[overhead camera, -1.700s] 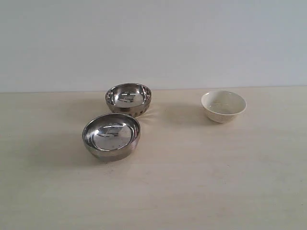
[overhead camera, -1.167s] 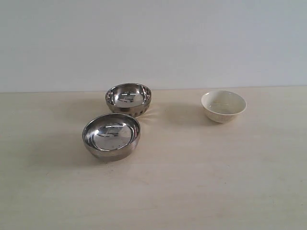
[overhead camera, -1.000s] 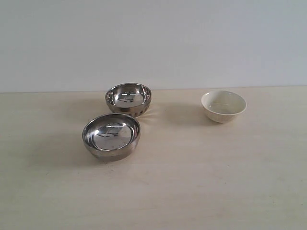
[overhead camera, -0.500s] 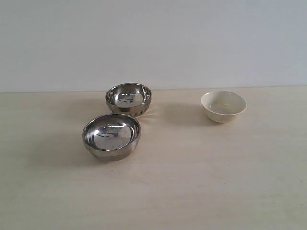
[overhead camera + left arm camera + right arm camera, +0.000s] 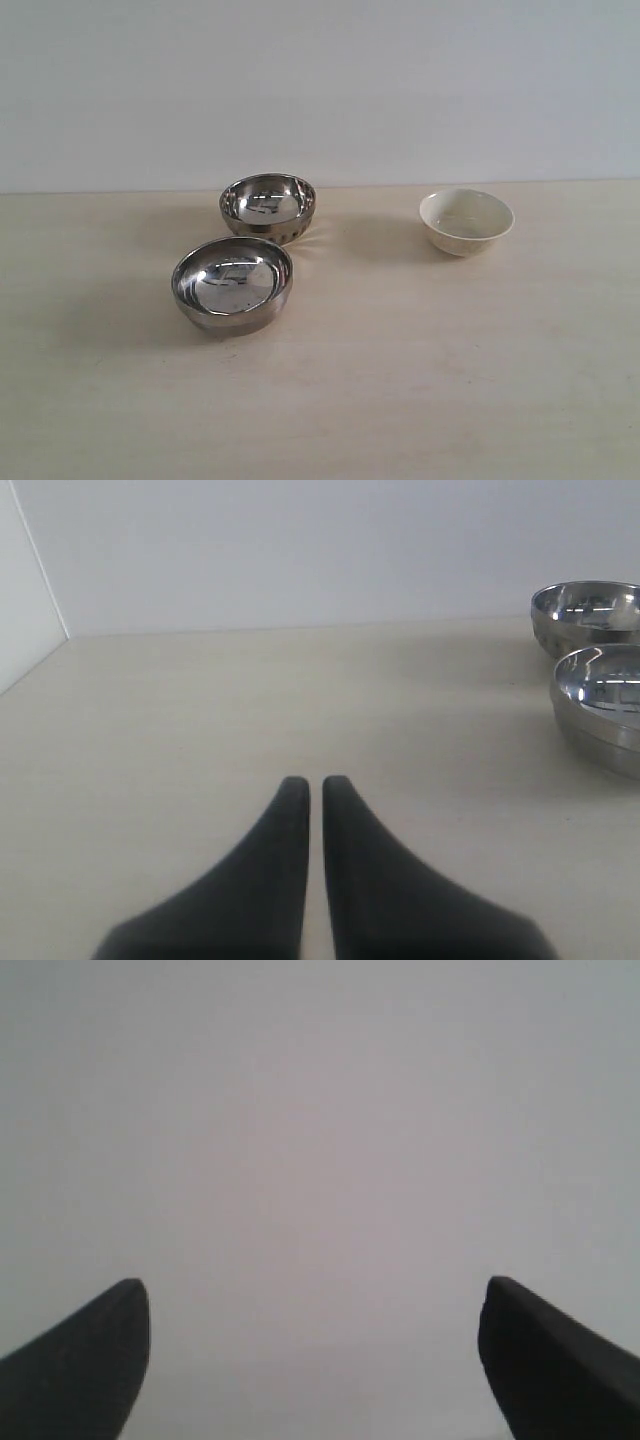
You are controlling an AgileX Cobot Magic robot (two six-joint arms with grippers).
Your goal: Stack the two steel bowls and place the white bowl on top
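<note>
Two steel bowls stand side by side on the pale table. The wider smooth-sided steel bowl (image 5: pixel 232 284) is nearer; the smaller ribbed steel bowl (image 5: pixel 268 206) is just behind it. Both show at the edge of the left wrist view: the wider bowl (image 5: pixel 603 708) and the ribbed bowl (image 5: pixel 588 614). The white bowl (image 5: pixel 466 222) stands apart at the right. My left gripper (image 5: pixel 314 782) is shut on nothing, low over bare table well away from the bowls. My right gripper (image 5: pixel 315 1295) is open and faces only a blank grey wall. Neither gripper appears in the exterior view.
A plain light wall (image 5: pixel 320 90) rises behind the table's (image 5: pixel 400 380) far edge. A second wall meets it at a corner (image 5: pixel 40 580) in the left wrist view.
</note>
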